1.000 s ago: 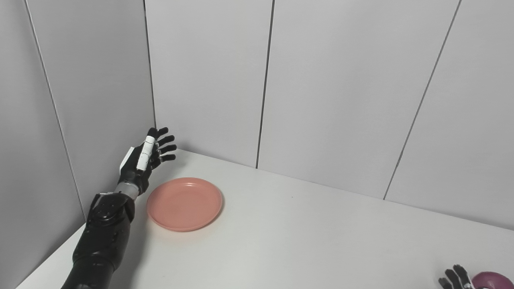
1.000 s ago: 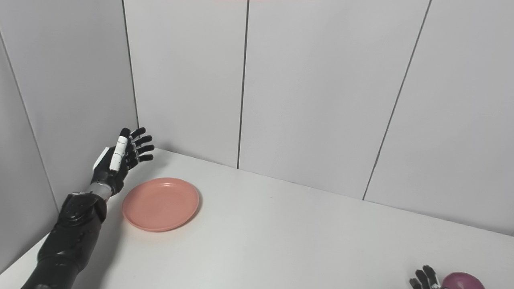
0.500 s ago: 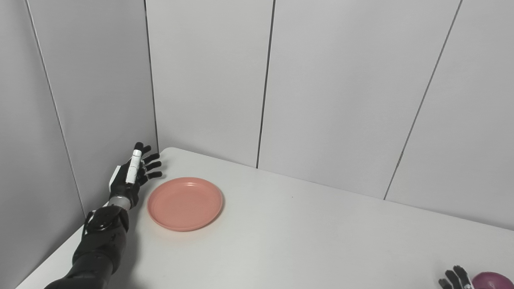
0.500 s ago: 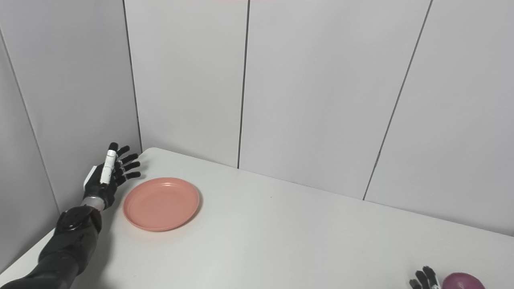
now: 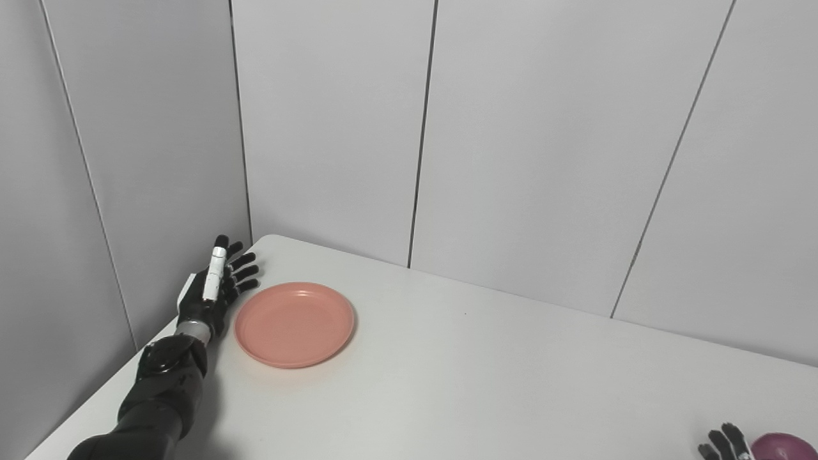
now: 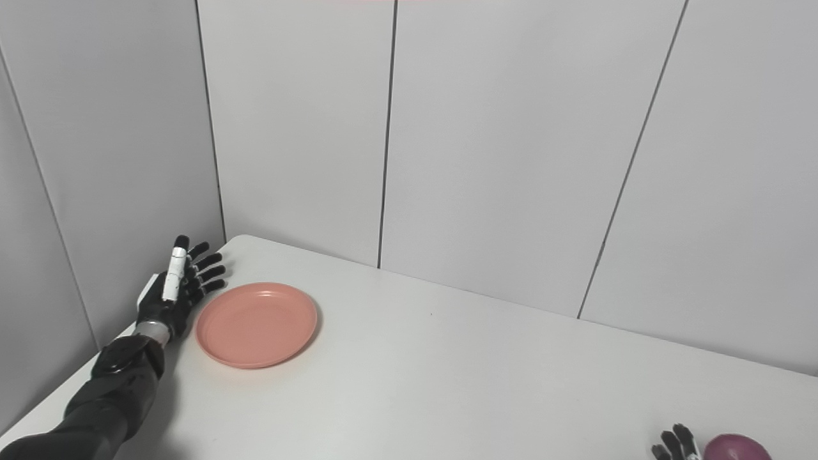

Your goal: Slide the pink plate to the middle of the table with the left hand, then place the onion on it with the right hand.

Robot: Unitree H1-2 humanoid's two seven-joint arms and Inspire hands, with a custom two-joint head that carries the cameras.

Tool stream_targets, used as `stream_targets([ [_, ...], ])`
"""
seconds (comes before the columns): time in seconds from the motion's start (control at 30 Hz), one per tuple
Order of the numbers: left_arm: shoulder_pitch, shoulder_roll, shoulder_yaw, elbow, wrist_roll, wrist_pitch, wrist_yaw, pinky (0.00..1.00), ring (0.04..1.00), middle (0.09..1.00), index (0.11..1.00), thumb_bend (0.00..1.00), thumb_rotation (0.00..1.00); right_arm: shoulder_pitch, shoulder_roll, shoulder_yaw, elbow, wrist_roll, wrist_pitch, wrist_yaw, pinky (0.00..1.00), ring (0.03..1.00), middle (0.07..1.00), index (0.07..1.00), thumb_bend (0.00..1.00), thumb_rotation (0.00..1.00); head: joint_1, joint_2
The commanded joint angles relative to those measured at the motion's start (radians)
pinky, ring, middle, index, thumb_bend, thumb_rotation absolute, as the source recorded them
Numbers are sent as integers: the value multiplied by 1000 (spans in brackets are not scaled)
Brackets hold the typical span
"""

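A white tabletop [image 5: 486, 377] fills the lower part of the scene, set into a corner of pale grey wall panels [image 5: 537, 140] divided by thin dark seams. A round, shallow pink plastic plate [image 5: 294, 324] lies flat toward the far left of the tabletop, near the corner and well away from the middle. The robot's black left hand [image 5: 214, 294], with one white-cased finger, sits just beside the plate at about its nine o'clock, edge-on with the fingers spread apart and pointing toward twelve o'clock; it holds nothing, and the fingertips lie close to the plate's rim, though contact cannot be confirmed. Its black arm runs back to the bottom left edge. At about the plate's four o'clock, well apart in the bottom right corner, a rounded purple-red onion [image 6: 736, 448] rests on the tabletop, partly cut off by the picture's edge. Only the black fingertips of the right hand [image 6: 674, 444] show, just beside the onion at its nine o'clock; that hand is open.
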Motion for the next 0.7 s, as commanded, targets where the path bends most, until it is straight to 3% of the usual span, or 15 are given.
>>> stream_targets([
  [0.0,-44,0,-7,-15,-4,-24,-22,749,802,811,841,925,882,55,23,10,36,3,17,-6,1000,983,986,994,903,990,-1,1],
  [0.23,-7,-46,-20,-105,-18,-5,-70,733,792,801,869,861,872,60,25,12,23,5,19,-9,1000,986,989,999,902,984,-8,9],
  [0.5,78,-94,-40,-316,-21,89,-83,707,789,808,867,824,913,64,27,15,9,9,23,-14,1000,991,993,1000,883,991,-16,15],
  [0.67,124,-119,-50,-422,-25,138,-76,706,794,825,858,880,882,67,27,14,0,11,26,-16,1000,993,990,1000,876,986,-20,21],
])
